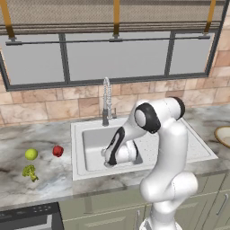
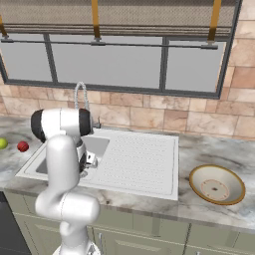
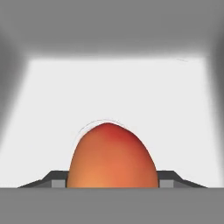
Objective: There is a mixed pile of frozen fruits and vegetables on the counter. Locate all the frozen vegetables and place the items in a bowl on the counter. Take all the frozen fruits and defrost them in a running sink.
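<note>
My gripper is shut on the round orange-red fruit, whose red blush sits at the top. A dark fingertip shows on each side of it. The hand hangs low inside the sink basin, above its pale floor. From the base the gripper points down into the basin. On the counter to the left lie the yellow-green fruit, the small red piece and the green broccoli. The tan bowl stands far right of the sink.
A tall chrome coil faucet rises behind the basin. The ribbed drainboard lies between the basin and the bowl. A dark appliance top sits at the lower left, below the counter edge.
</note>
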